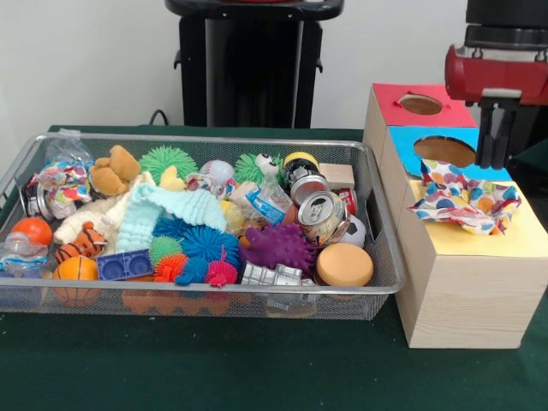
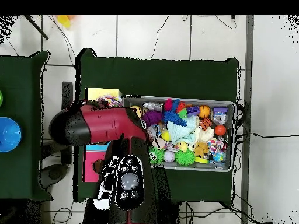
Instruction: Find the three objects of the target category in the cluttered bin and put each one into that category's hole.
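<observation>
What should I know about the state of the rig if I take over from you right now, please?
End effector: hangs over the blue-surround box, just behind the yellow one; it is shut.
Large dotted fabric: crumpled on the yellow surround, covering the hole; not through yet.
Small dotted bundle: in the bin, at the end farthest from the boxes.
Third piece: not made out in the clutter.
Left: get the large piece down the hole, then find and post both small ones.
</observation>
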`<act>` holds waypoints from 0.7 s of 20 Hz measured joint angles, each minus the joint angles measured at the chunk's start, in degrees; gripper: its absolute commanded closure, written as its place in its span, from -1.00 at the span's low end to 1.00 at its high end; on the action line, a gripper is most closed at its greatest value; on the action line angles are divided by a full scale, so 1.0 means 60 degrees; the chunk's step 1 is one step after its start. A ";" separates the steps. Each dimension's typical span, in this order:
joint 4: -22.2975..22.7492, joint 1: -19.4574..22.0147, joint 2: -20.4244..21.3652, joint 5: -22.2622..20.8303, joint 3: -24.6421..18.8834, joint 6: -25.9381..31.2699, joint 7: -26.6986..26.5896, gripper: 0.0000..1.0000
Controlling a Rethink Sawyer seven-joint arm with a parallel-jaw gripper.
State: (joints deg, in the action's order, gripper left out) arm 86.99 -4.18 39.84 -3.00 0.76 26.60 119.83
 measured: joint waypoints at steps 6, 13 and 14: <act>-0.0138 0.0027 0.0115 0.0082 0.0000 0.0496 0.0000 1.00; -0.0354 0.0141 0.0055 0.0082 0.0000 0.0617 0.0000 1.00; -0.0426 0.0171 0.0007 0.0080 0.0001 0.0617 0.0000 1.00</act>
State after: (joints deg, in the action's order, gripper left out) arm 84.43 -3.15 39.88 -2.52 0.77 30.30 119.83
